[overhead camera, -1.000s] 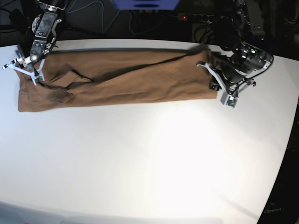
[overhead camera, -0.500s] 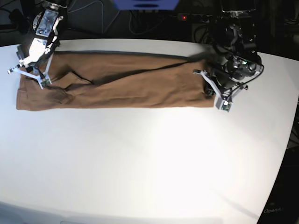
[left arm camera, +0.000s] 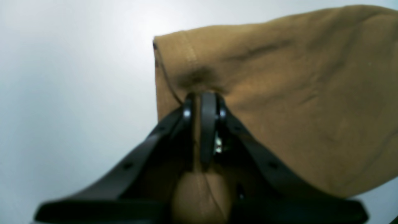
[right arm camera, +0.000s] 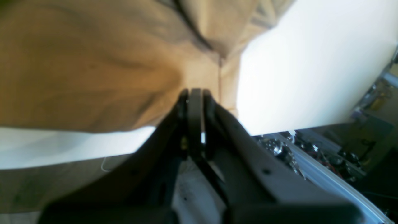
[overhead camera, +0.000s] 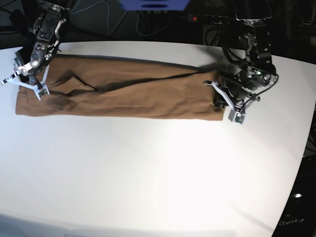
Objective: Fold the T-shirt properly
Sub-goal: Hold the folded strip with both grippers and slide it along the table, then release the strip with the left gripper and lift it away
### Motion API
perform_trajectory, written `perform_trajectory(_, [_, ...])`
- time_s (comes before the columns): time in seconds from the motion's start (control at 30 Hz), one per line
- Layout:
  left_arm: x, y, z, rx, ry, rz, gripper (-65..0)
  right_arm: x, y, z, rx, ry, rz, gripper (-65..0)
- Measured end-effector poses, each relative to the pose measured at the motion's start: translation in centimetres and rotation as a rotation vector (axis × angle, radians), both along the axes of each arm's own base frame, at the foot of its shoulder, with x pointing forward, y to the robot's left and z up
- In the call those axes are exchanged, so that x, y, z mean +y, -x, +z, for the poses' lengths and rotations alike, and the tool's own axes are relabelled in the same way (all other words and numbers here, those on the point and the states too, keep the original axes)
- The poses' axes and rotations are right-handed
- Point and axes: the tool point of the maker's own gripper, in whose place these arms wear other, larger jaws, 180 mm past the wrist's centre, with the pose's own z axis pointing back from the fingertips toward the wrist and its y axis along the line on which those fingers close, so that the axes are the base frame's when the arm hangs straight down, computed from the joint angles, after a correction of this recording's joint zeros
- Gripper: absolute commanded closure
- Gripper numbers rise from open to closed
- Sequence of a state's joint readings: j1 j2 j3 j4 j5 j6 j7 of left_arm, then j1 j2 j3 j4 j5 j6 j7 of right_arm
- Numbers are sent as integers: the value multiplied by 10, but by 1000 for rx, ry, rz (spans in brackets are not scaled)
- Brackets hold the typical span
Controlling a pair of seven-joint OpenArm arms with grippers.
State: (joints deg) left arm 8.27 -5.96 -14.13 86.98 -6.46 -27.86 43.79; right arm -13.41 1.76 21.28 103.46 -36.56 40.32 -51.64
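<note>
The tan-brown T-shirt (overhead camera: 128, 91) lies as a long folded band across the far part of the white table (overhead camera: 158, 173). At the band's right end, my left gripper (overhead camera: 217, 98) is shut on the cloth. In the left wrist view the left gripper (left arm camera: 202, 95) pinches the T-shirt (left arm camera: 279, 93) close to a hemmed corner. At the band's left end, my right gripper (overhead camera: 30, 83) is shut on the cloth too. The right wrist view shows the right gripper (right arm camera: 194, 91) closed on a T-shirt (right arm camera: 93, 62) edge near the table's rim.
Dark equipment and cables (overhead camera: 148, 22) line the space behind the table's far edge. The table's right edge (overhead camera: 306, 148) curves off beside the left arm. Metal hardware (right arm camera: 311, 155) sits below the table rim in the right wrist view.
Both grippers have kept their hold while the band shifted slightly to the base view's left. Its right end came a little nearer the front, and the band lies straighter.
</note>
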Motion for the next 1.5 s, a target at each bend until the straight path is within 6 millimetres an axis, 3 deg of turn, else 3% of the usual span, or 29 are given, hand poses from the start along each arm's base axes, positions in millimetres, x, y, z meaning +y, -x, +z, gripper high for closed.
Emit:
perform_trajectory(0.13, [4,0,1,-3,-2,0,-31,0,-10,5,-24,1,1,-1])
perform_trajectory(0.37, [39,3,1,0,-28,76,-31,-11,-23,17,-51,34,-5,-1])
perform_trajectory(0.67, [46,2,-2,-6,-20,71,-31,2,-38,17,-79,10,29,-1])
perform_trajectory(0.87, [49,-6,0,4,-40,75,-31,18,-49,10,-87,-33,50,-1])
perform_trajectory(1.07, [49,-6,1,3,-44,75,-31,23,-48,-31,-7,-109,46,0])
perform_trajectory(1.33, [51,-6,5,2,-60,71,-29,26,-50,-36,-15,-116,43,0])
perform_trajectory(1.5, [60,7,14,55,-157,54,-31,27,-51,-36,-17,-119,45,0])
